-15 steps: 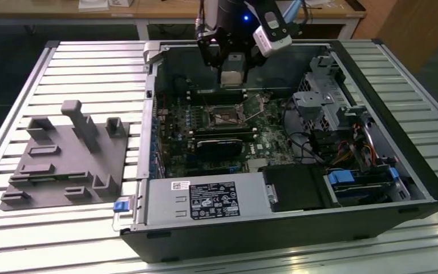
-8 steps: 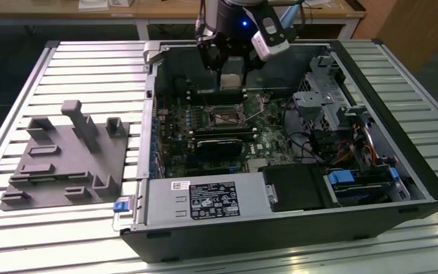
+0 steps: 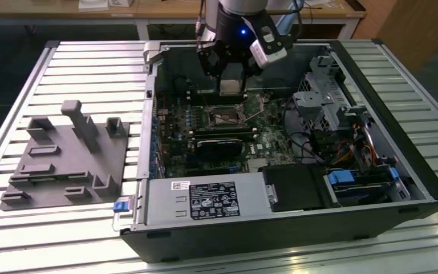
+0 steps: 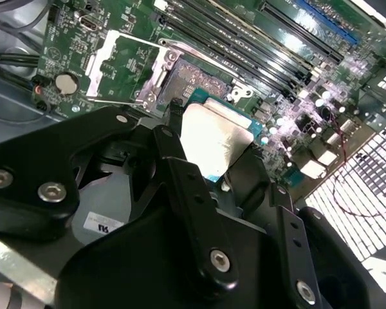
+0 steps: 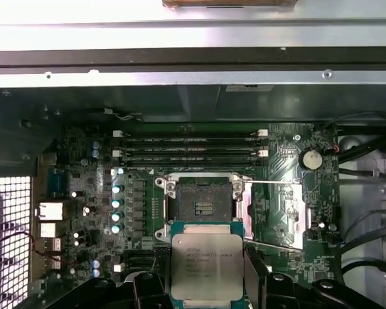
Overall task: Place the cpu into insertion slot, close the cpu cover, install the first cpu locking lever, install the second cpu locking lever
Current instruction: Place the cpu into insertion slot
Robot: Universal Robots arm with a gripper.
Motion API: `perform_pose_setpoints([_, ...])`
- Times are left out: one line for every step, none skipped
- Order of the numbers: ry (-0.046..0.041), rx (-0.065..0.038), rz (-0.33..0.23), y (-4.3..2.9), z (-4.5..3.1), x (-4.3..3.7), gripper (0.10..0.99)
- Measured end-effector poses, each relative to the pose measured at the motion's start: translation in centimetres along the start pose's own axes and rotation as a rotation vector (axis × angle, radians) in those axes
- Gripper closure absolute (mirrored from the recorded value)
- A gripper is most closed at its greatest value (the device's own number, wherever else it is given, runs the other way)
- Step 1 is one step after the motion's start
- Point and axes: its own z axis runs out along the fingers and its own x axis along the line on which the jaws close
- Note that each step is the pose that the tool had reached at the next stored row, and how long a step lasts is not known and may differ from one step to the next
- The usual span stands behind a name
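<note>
My gripper (image 3: 230, 85) is shut on the cpu (image 3: 230, 87), a small square chip with a pale silvery top, holding it by two opposite edges. In both wrist views the cpu (image 5: 207, 265) (image 4: 213, 138) sits between the black fingers (image 5: 256, 273), hovering just beside and above the open insertion slot (image 5: 202, 206) (image 4: 194, 80) on the green motherboard (image 3: 203, 123). The cpu cover (image 5: 273, 212) (image 4: 123, 64), a thin silvery frame, is flipped open and lies beside the slot. A thin locking lever (image 5: 273, 183) stands released along the cover's edge.
The open black computer case (image 3: 401, 171) rests on a slatted metal table (image 3: 89, 63). A grey fixture block (image 3: 67, 154) lies at the exterior view's left. Memory slots (image 5: 190, 145), a black card (image 3: 219, 142), the power supply (image 3: 203, 200) and a drive cage (image 3: 318, 103) surround the slot.
</note>
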Motion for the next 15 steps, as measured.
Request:
perform_pose_setpoints([-0.0001,0.001,0.000,0.00,0.18,0.00,0.549])
perform_pose_setpoints([-0.0001,0.002,0.000,0.01,0.37,0.00,0.549])
perform_pose_setpoints([-0.0001,0.004,0.000,0.02,0.55,0.00,0.549])
perform_pose_setpoints([-0.0001,0.004,0.000,0.04,0.73,-0.01,0.549])
perform_pose_setpoints([-0.0001,0.005,0.000,0.05,0.91,-0.01,0.549])
perform_pose_setpoints([-0.0001,0.006,0.000,0.08,1.09,-0.01,0.549])
perform_pose_setpoints([-0.0001,0.006,0.000,0.14,1.27,-0.01,0.549])
perform_pose_setpoints([-0.0001,0.007,0.000,0.20,1.44,-0.02,0.549])
perform_pose_setpoints([-0.0002,0.007,0.000,0.29,1.62,-0.02,0.549])
perform_pose_setpoints([-0.0002,0.006,0.000,0.39,1.77,-0.02,0.549])
perform_pose_setpoints([-0.0002,0.007,0.000,0.50,1.90,-0.02,0.549])
perform_pose_setpoints([-0.0002,0.007,0.000,0.61,2.04,-0.02,0.549])
perform_pose_setpoints([-0.0002,0.007,0.000,0.71,2.18,-0.02,0.549])
perform_pose_setpoints([-0.0002,0.006,0.000,0.79,2.33,-0.02,0.549])
perform_pose_setpoints([-0.0004,0.006,0.000,0.85,2.48,-0.02,0.549])
